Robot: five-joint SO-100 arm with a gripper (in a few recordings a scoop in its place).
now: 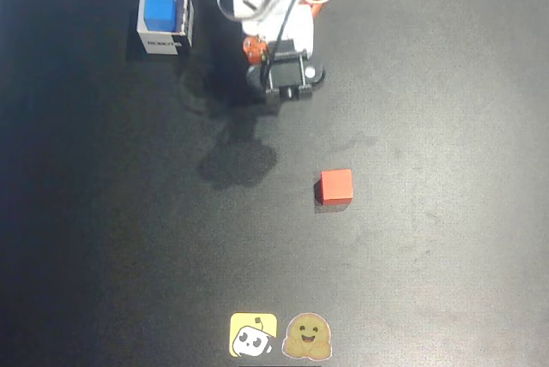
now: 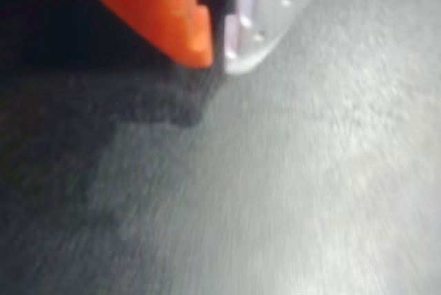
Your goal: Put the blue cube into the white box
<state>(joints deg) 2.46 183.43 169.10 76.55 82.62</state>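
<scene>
In the overhead view the blue cube [image 1: 159, 10] sits inside the white box [image 1: 165, 44] at the upper left, so the placing looks done. To its right the arm is folded near its base, and the wrist view shows the gripper [image 2: 217, 47] with its fingers together, holding nothing. Further right the red cube [image 1: 336, 187] lies well apart on the dark table [image 1: 446, 264]; what remains is probably parking the arm, done well by keeping it clear of the box.
</scene>
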